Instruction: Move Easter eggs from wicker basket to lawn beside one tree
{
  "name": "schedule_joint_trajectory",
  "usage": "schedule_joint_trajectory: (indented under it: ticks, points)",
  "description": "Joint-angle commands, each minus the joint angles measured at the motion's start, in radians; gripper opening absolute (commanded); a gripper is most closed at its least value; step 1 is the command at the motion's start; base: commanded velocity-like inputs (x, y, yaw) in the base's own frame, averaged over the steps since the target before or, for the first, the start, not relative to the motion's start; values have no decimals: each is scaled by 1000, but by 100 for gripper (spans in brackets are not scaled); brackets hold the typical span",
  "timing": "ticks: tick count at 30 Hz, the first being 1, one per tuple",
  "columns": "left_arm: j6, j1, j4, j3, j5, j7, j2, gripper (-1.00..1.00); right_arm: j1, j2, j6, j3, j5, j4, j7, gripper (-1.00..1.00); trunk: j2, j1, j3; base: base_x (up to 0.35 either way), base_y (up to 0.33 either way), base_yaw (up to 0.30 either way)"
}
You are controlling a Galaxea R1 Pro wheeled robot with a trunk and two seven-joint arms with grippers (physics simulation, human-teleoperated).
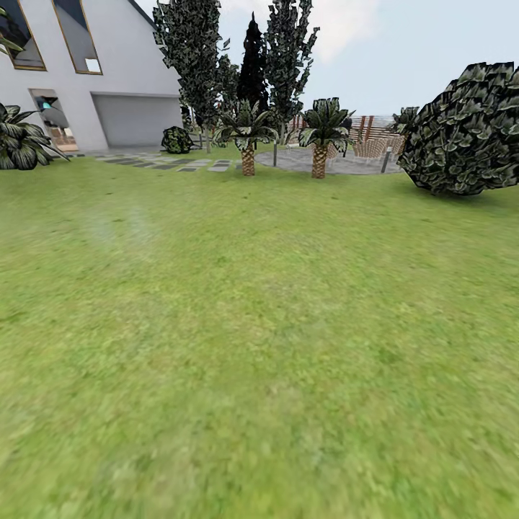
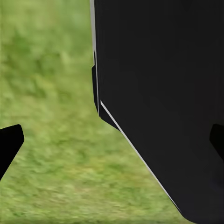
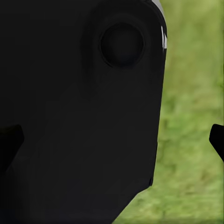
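A: What lies ahead?
B: Open lawn [image 1: 238, 346] across the lower frame. Upper left, a white house [image 1: 94, 79]; top centre, tall trees [image 1: 194, 58] standing upright, two short palms [image 1: 247, 140] below them; a big bush [image 1: 468, 130] at right.
A: The pincers?
B: Left gripper [image 2: 112, 140] and right gripper [image 3: 112, 140] both spread apart (black robot body [image 2: 163, 93] close behind).

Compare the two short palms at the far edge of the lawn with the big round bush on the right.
The short palms with scaly brown trunks stand on bare trunks with leaves fanning out on top; the big round dark-green bush shows no trunk and sits on the lawn. The bush is far wider and looks nearer. Both have dark mottled leaves.
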Motion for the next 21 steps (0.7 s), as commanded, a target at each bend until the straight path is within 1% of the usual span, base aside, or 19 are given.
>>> schedule_joint_trajectory:
  ticks: [1,13,15,16,18,21]
  points:
    - [0,0,0,0,0,0,1,100,0,0,-4,0,0,1,0,100,0,0,-1,0,0,0]
    - [0,0,0,0,0,0,0,100,0,0,-4,-3,-4,1,0,100,0,0,-1,0,0,0]
    - [0,0,-1,-1,0,0,-3,100,0,5,-4,-4,-5,0,1,100,0,0,-1,0,0,0]
    - [0,-1,-8,-1,1,0,-8,100,0,8,-4,-3,-5,1,1,100,0,0,-1,0,0,0]
    - [6,-2,-25,-1,1,-3,-12,100,0,9,-4,-4,-8,1,1,100,0,0,-1,9,8,0]
    - [12,-3,-38,-2,2,-1,-14,100,0,9,-5,-4,-7,1,1,100,0,0,-1,176,61,0]
